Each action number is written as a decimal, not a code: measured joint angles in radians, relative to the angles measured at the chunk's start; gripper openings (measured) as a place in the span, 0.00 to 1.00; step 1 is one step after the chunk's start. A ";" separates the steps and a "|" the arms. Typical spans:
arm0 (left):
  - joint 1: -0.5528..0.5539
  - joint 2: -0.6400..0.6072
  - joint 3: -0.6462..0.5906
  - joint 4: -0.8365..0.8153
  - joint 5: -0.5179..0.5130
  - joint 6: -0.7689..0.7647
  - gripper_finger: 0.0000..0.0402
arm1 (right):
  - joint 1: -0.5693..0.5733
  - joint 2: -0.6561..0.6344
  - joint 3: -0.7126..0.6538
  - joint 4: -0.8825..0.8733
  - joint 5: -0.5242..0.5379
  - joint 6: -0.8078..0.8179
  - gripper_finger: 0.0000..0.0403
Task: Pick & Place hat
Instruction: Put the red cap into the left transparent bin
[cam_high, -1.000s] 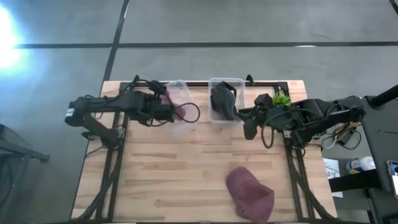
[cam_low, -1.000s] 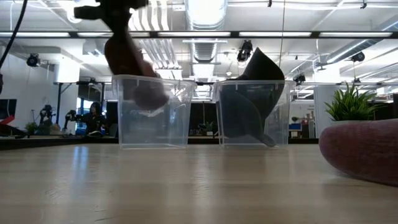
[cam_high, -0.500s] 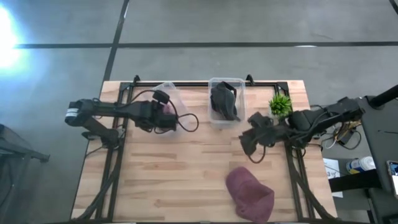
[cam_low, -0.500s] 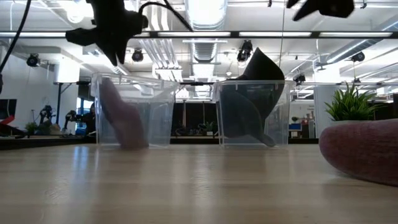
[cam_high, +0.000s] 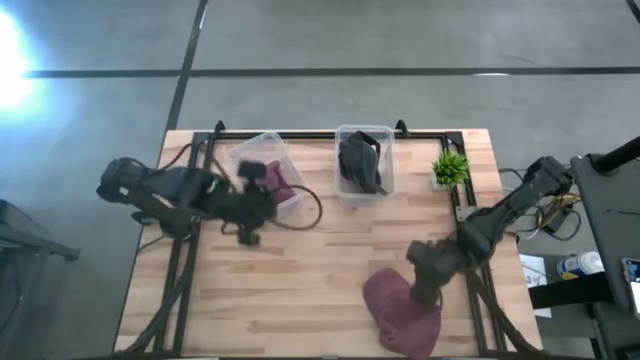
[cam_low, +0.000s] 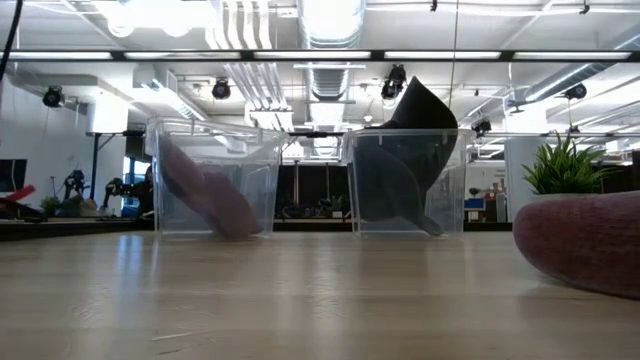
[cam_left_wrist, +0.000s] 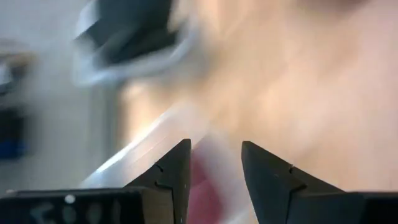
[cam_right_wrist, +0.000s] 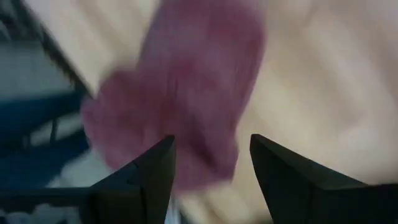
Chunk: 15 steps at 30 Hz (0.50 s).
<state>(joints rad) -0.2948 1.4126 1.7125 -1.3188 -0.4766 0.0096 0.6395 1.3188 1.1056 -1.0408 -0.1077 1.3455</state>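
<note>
A maroon hat (cam_high: 400, 312) lies flat on the table near its front right, and shows at the low view's right edge (cam_low: 580, 240). My right gripper (cam_high: 424, 284) hangs open over the hat's far right edge, and the hat (cam_right_wrist: 186, 93) fills its wrist view beyond the fingers. Another maroon hat (cam_high: 277, 183) leans inside the left clear bin (cam_high: 252, 160). A dark hat (cam_high: 360, 165) stands in the right clear bin (cam_high: 364, 132), its top above the rim (cam_low: 420, 105). My left gripper (cam_high: 250, 232) stands open just near of the left bin.
A small green plant (cam_high: 450, 167) stands at the table's far right, beside the right bin. The left bin sits turned askew. Bare wood (cam_high: 290, 290) spreads across the table's near left and middle.
My left gripper has opened and let go of the maroon hat, which now leans in the left bin, then drawn back toward the near edge. That bin has slid left and turned. My right gripper has opened wider and swung from beside the right bin toward the near edge, over the maroon hat on the table.
</note>
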 joint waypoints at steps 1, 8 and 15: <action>-0.026 0.005 -0.002 0.081 0.055 -0.049 0.34 | 0.022 0.009 -0.006 0.000 -0.045 0.029 0.50; -0.162 0.083 -0.158 0.650 0.146 -0.121 0.34 | 0.166 0.092 -0.052 0.188 -0.155 0.285 0.50; -0.167 0.152 -0.338 0.798 0.128 -0.307 0.34 | 0.161 0.256 -0.121 0.477 0.041 0.415 0.50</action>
<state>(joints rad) -0.4615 1.5642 1.3745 -0.5210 -0.3484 -0.2978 0.8006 1.5747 0.9848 -0.5640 -0.0664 1.7602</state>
